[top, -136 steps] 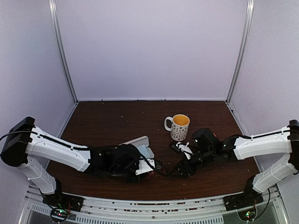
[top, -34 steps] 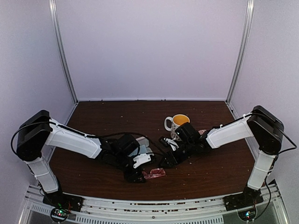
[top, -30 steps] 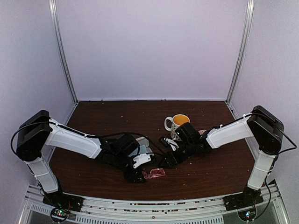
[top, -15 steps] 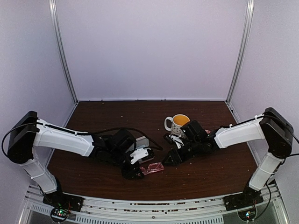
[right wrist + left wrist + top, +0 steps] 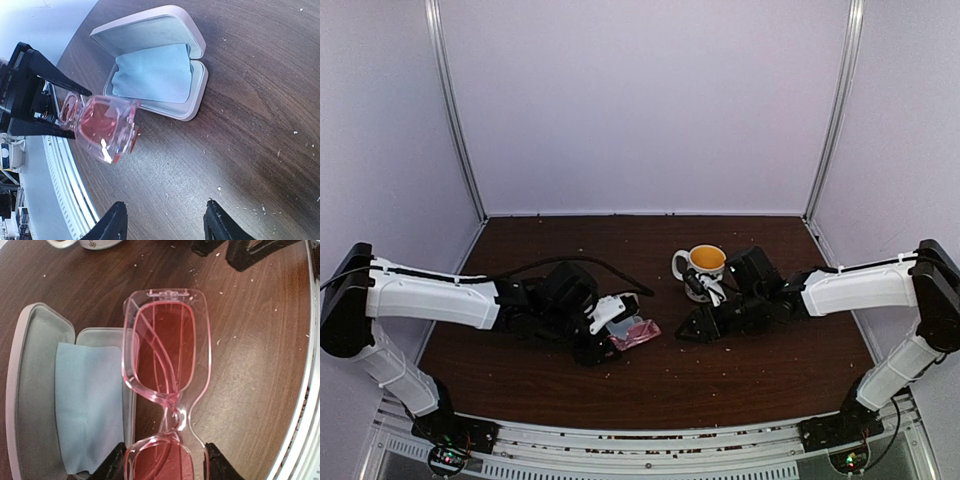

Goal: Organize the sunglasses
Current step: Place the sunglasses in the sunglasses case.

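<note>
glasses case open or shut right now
Open: the case has its lid folded back, grey lining showing, and the blue cloth lies inside. The sunglasses are not in it; the left gripper holds them.

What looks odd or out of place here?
Nothing looks broken or spilled. The sunglasses hang in the left gripper near the open case, and pale specks dot the table.

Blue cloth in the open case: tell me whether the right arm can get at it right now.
Probably yes. The case lies open, the blue cloth uncovered, nothing between it and the open right hand. The left hand holds the sunglasses at the case's edge.
</note>
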`<state>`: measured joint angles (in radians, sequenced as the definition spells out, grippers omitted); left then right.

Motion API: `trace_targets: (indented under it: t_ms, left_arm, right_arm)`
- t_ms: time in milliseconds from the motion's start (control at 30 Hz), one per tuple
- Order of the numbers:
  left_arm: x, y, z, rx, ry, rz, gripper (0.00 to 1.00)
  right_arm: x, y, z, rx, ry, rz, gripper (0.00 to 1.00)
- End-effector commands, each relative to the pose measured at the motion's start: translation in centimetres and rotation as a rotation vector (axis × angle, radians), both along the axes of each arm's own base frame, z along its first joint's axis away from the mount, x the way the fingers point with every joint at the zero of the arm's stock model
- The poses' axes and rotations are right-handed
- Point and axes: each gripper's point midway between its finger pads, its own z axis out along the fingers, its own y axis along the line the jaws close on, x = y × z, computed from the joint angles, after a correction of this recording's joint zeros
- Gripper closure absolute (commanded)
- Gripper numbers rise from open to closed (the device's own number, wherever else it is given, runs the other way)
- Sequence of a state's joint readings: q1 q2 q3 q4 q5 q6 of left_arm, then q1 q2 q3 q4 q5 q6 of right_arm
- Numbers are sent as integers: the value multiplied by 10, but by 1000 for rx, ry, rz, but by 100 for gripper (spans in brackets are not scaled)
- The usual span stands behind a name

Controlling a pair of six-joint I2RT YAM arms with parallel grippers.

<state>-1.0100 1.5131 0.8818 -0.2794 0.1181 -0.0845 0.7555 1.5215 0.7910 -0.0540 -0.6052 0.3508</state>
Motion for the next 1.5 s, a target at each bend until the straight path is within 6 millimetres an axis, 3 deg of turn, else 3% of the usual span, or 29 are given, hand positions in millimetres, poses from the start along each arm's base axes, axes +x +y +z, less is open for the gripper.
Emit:
trace_targets:
  t_ms: [0,133,267,600,1467]
  left_arm:
    - [16,16,-3,73,-78,22,70]
    - [32,25,-6,93,-106,42,70]
    - [35,25,-2,77,-128,1,70]
    - [48,35,-14,103,-108,-32,70]
    - [63,26,-43,91,-74,-64,69]
  right_arm:
    - [3,-1,-7,-1,10,-25,47]
    - [3,0,-8,7,14,-25,47]
    - [2,0,-10,5,16,-15,47]
    - [0,2,-15,5,29,-4,47]
    - [-1,1,-18,-3,40,-2,47]
